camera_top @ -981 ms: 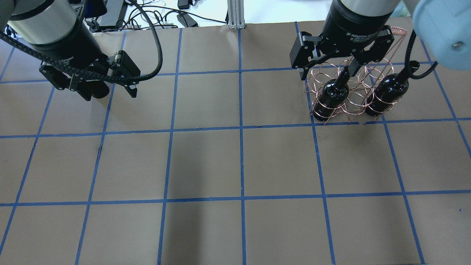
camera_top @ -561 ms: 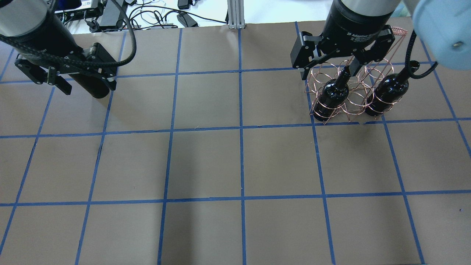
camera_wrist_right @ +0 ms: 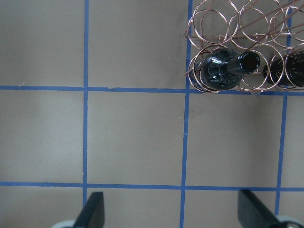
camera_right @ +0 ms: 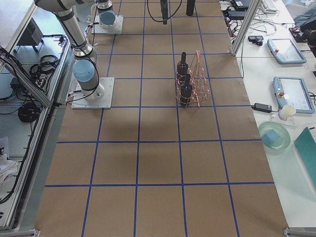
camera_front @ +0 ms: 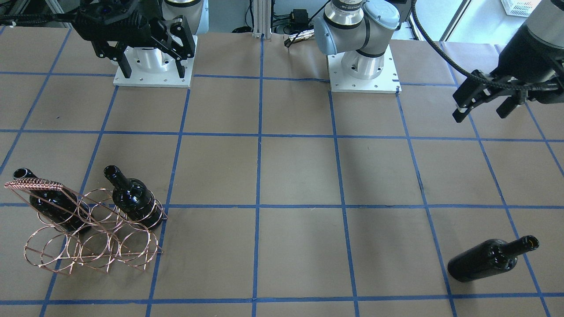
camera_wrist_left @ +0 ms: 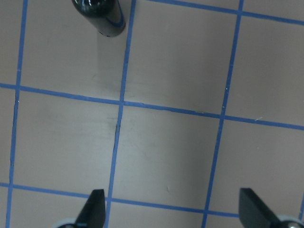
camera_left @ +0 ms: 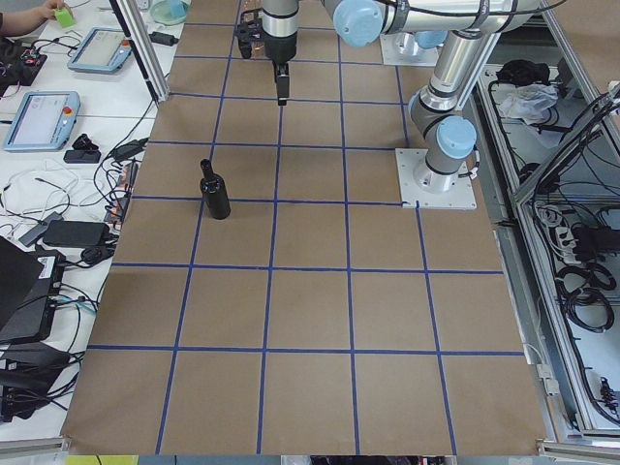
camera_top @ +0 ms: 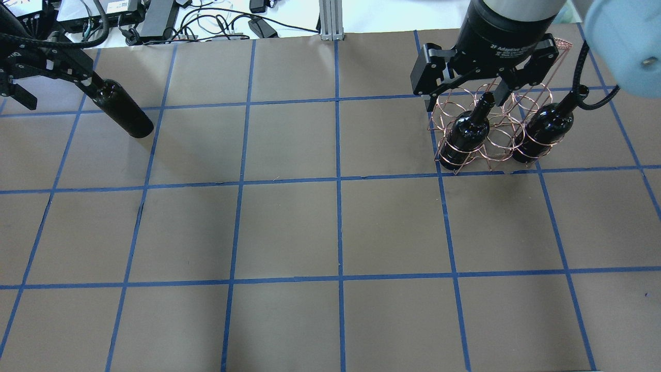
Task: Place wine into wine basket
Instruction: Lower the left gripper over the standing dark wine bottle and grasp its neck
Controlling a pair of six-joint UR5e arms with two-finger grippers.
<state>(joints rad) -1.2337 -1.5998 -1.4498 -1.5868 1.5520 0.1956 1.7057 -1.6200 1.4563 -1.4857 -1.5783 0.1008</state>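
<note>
One wine [camera_front: 482, 263] stands alone near the table's [camera_front: 299, 176] left end, well apart from the basket [camera_front: 78, 251]; the left gripper [camera_front: 481, 110], raised off to one side of it, and the right gripper [camera_front: 152, 72], over the basket, are both spread and empty.

Toppling is the main risk, I judge: tall, glossy and narrow-based, it could tip and roll if a finger nudges it on approach, or slip from a pinch on the short neck. Carried over, its base could snag the thin wire rim, drag the basket, or knock a seated bottle [camera_front: 132, 200]. Its long axis is vertical, base down, mouth pointing straight up.
</note>
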